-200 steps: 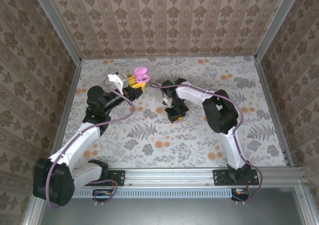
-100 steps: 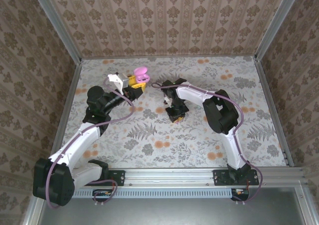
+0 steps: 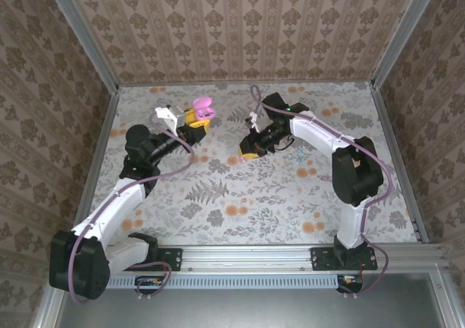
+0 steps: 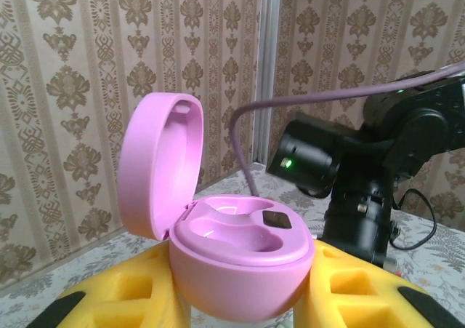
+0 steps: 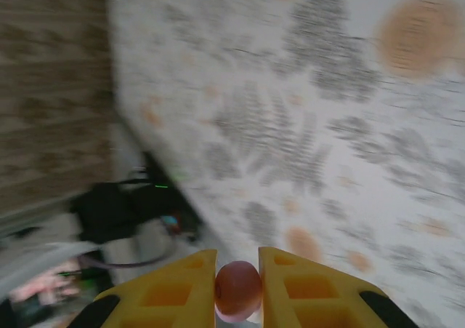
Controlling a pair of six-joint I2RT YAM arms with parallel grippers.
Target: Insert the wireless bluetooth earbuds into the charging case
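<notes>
My left gripper [image 3: 195, 119] is shut on a pink charging case [image 3: 205, 109], held above the back left of the table. In the left wrist view the charging case [image 4: 240, 259] sits between the yellow fingers [image 4: 131, 295] with its lid [image 4: 156, 172] swung up to the left. Both of its wells are bare. My right gripper [image 3: 250, 149] hangs to the right of the case, apart from it. In the right wrist view, which is blurred, the right gripper [image 5: 238, 293] is shut on a small round pinkish earbud [image 5: 237, 288].
The floral tablecloth [image 3: 240, 197] covers the table inside patterned walls and an aluminium frame [image 3: 81, 36]. The right arm's black wrist [image 4: 363, 190] stands close behind the case. A corner post [image 4: 266, 66] rises behind it.
The right arm has risen off the table and swung back, carrying the earbud, and its gripper now points toward the case. The left arm has barely moved.
</notes>
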